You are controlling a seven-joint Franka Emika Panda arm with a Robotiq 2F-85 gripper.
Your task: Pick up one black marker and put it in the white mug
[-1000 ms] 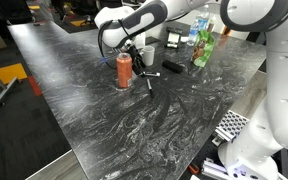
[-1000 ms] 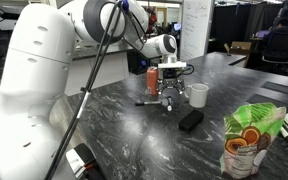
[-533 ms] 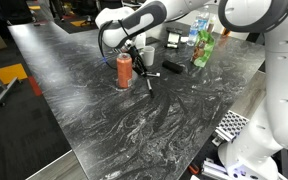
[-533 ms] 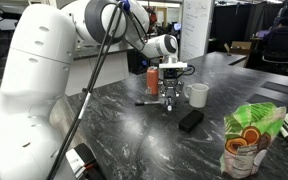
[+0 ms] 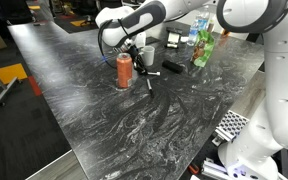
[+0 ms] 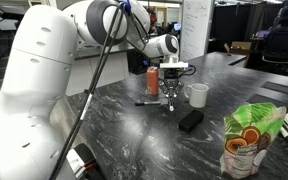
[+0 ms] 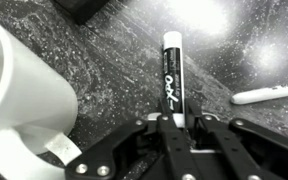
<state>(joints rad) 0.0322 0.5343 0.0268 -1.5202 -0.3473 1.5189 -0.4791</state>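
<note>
In the wrist view my gripper is shut on the near end of a black marker. The marker has white lettering and lies on the dark marbled table, pointing away from me. The white mug stands close on the left, its handle toward the camera. In an exterior view the gripper slants down toward the table. It sits between the orange can and the mug. The marker itself is small but can be picked out in that view.
A black rectangular block lies in front of the mug, also at the top of the wrist view. Another pen lies to the right, pale with glare. A green snack bag stands near the table edge. A clear bottle stands at the back.
The jaws have closed from wide open onto the black marker. The arm, mug and can have stayed where they were.
</note>
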